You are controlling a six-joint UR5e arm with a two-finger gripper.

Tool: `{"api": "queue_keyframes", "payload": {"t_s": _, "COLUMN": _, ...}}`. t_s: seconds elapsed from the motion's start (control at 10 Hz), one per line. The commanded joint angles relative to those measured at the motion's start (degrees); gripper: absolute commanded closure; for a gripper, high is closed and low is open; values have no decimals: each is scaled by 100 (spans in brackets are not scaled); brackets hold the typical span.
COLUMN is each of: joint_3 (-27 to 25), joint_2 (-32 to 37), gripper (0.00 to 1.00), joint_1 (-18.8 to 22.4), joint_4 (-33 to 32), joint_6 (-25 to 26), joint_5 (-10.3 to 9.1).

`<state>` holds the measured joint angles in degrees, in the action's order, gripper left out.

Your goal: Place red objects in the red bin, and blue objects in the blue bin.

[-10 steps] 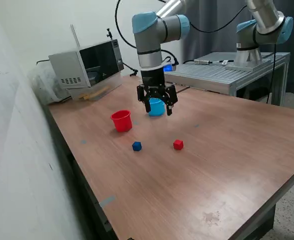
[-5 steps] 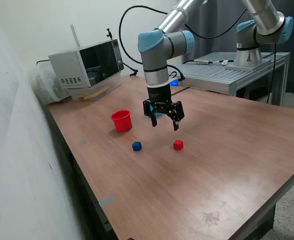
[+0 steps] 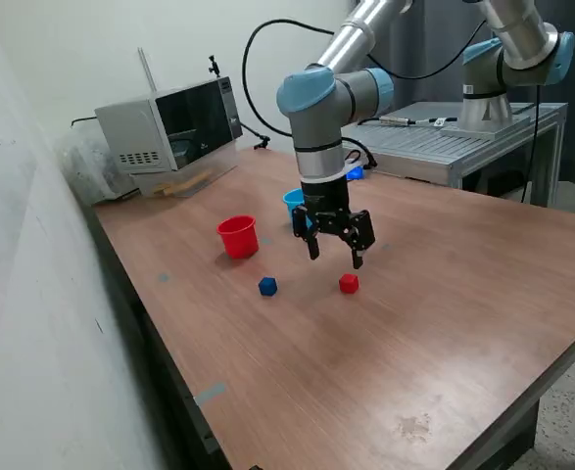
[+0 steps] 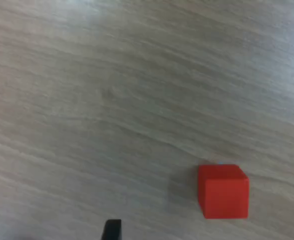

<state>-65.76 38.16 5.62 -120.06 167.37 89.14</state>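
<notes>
One small red cube [image 3: 349, 283] lies on the wooden table [image 3: 444, 323]; it also shows in the wrist view [image 4: 223, 191]. One small dark blue cube [image 3: 267, 286] lies to its left in the exterior view. The red bin [image 3: 238, 236] stands behind the blue cube. The blue bin [image 3: 294, 204] is partly hidden behind my arm. My gripper [image 3: 335, 255] hangs open and empty just above and behind the red cube. Only one cube of each colour is in view.
A grey microwave-like box [image 3: 169, 132] stands at the table's back left. A metal bench [image 3: 454, 142] carrying a second arm [image 3: 507, 59] is behind. A white wall [image 3: 32, 294] borders the exterior view's left side.
My gripper has moved from in front of the blue bin towards the exterior view's right and forward, lower, to just above the red cube. It stays open. The cubes and bins have not moved.
</notes>
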Motion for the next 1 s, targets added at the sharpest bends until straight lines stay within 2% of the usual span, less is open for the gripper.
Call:
{"api": "queue_keyframes", "payload": {"t_s": 0.0, "joint_3": 11, "joint_2": -97, "gripper": 0, "joint_1": 10, "joint_4": -70, "joint_6": 24, "joint_5": 7}}
{"api": "queue_keyframes", "payload": {"t_s": 0.7, "joint_3": -33, "joint_2": -265, "gripper": 0, "joint_1": 18, "joint_4": -132, "joint_6": 50, "joint_5": 51}}
{"api": "queue_keyframes", "payload": {"t_s": 0.9, "joint_3": -33, "joint_2": -273, "gripper": 0, "joint_1": 219, "joint_4": -132, "joint_6": 50, "joint_5": 86}}
